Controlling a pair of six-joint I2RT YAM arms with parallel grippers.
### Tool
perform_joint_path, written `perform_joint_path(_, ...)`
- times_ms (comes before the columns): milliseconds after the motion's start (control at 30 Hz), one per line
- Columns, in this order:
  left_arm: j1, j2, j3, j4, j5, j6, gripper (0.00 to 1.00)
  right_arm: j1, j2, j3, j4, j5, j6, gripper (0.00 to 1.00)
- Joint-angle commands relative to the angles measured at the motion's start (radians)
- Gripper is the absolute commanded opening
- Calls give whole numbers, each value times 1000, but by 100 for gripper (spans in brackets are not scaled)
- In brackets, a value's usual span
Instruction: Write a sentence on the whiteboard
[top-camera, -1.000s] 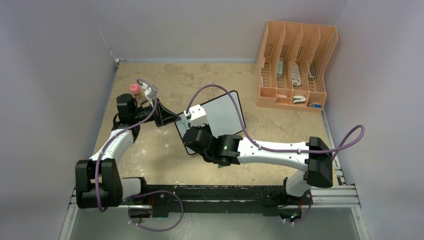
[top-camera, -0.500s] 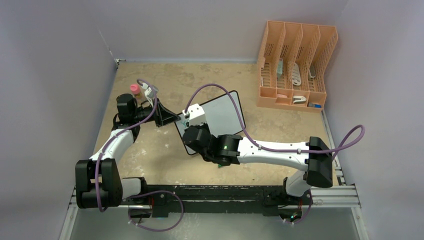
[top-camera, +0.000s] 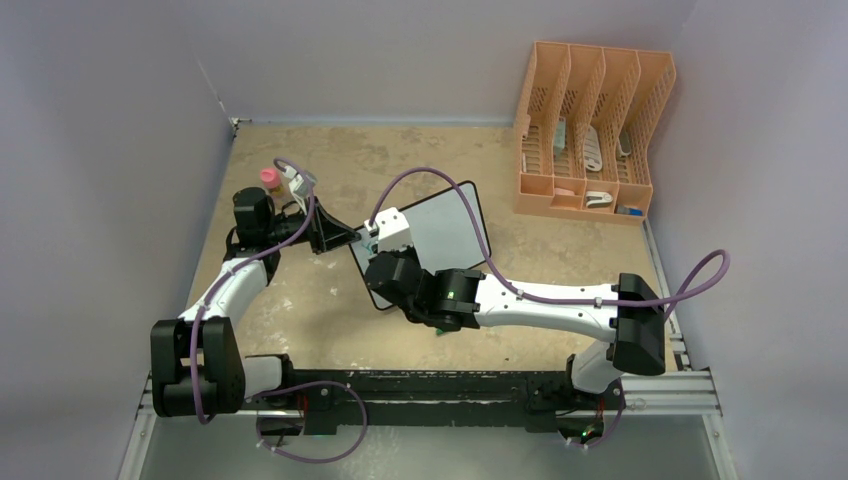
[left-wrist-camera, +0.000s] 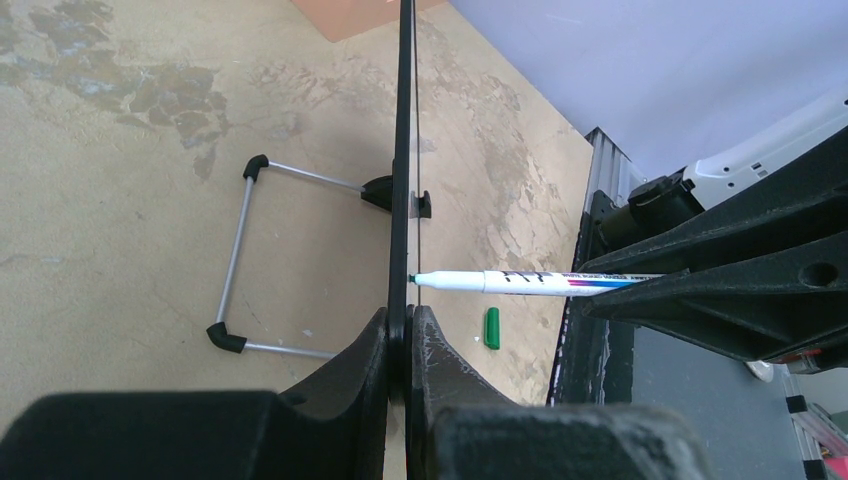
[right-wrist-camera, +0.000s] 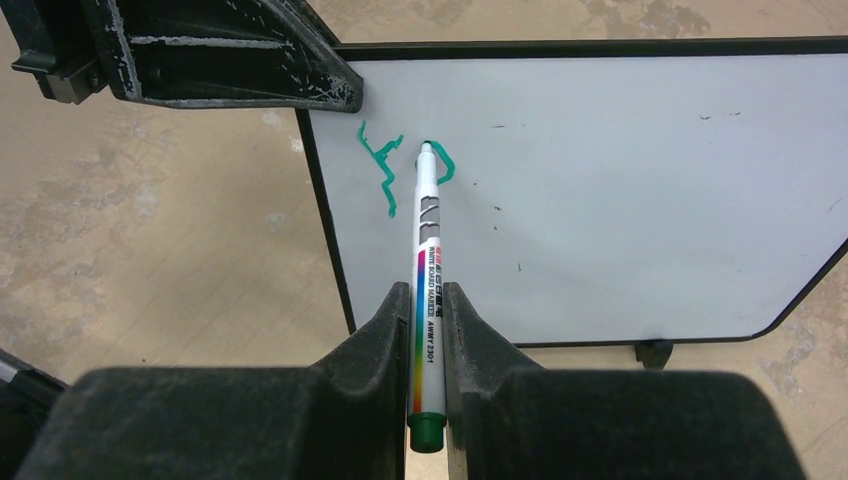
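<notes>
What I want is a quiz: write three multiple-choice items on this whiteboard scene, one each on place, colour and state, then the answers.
1. Where is the tip of the white plastic marker? A) on the small black-framed whiteboard, near its clamped edge; B) on the table; C) in the orange rack.
2. What colour is the handwritten lettering? A) red; B) teal-green; C) black.
3. The black left gripper is: A) open; B) shut on the marker; C) shut on the whiteboard.
Answers: 1 A, the tip meets the board beside the strokes; 2 B, the strokes show green; 3 C, it pinches the board's edge.
</notes>
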Motion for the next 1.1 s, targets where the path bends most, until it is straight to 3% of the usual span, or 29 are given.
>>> perform_joint_path(0,-7,0,27,4,43,23,0,-3,11,21,-2,-18,14,0)
perform_joint_path(1067,-6,0,28,-7,39,29,0,-21,-116,-60,32,-13,-15,0)
